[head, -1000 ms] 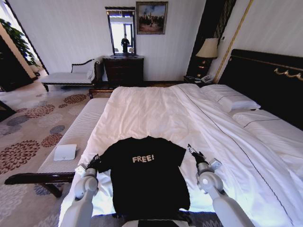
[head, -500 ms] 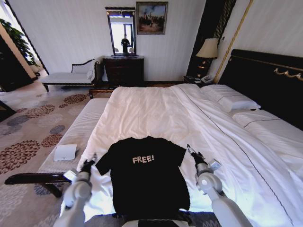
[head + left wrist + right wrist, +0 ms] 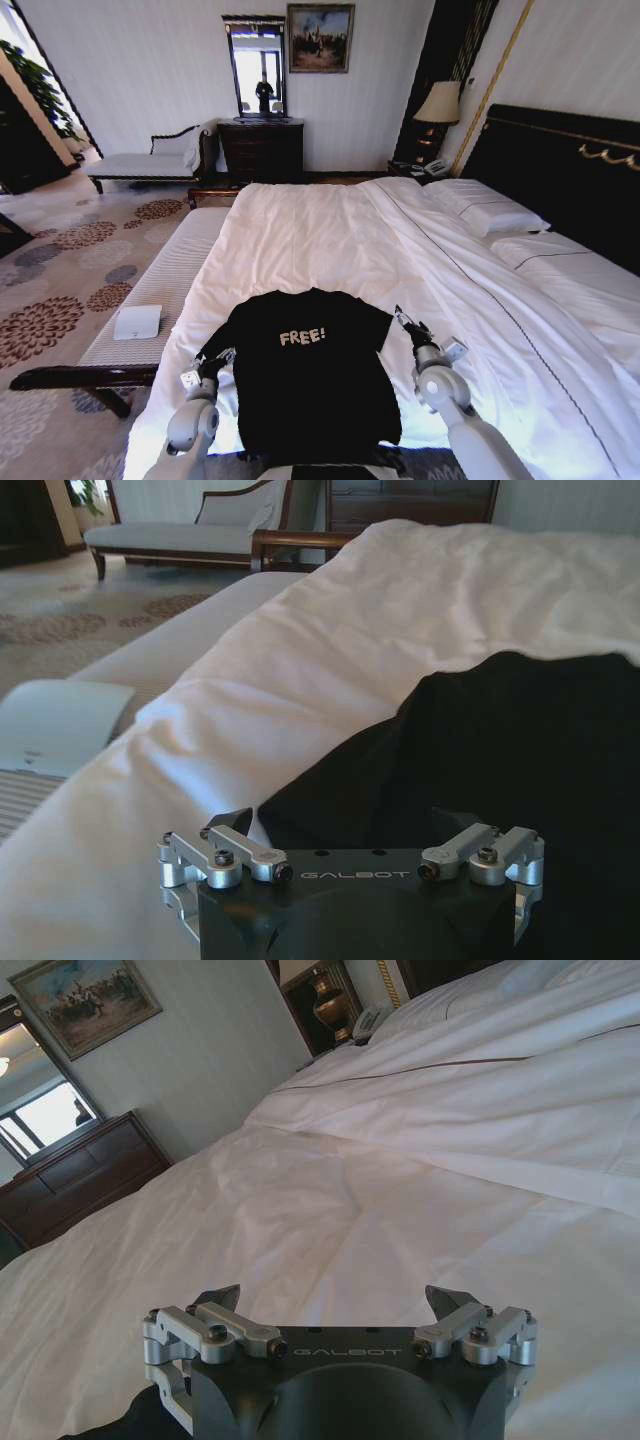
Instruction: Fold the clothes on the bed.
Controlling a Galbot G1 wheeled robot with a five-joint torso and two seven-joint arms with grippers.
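Lying flat near the foot edge of the white bed (image 3: 330, 240), the black T-shirt (image 3: 310, 375) has the left gripper (image 3: 213, 362) at its sleeve edge, the right gripper (image 3: 409, 324) just beside the other, both spread wide.

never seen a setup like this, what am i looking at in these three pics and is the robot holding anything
It is a wheeled robot with two arms, standing at a large white bed. One picture comes from its head, looking down; the other two come from cameras on its wrists. A black T-shirt printed "FREE!" lies flat on the duvet. The left gripper sits at the shirt's left sleeve, one fingertip over white duvet, the other over black cloth, jaws open. The right gripper waits beside the right sleeve, open over bare duvet. Neither holds anything. A striped bench runs alongside the bed.
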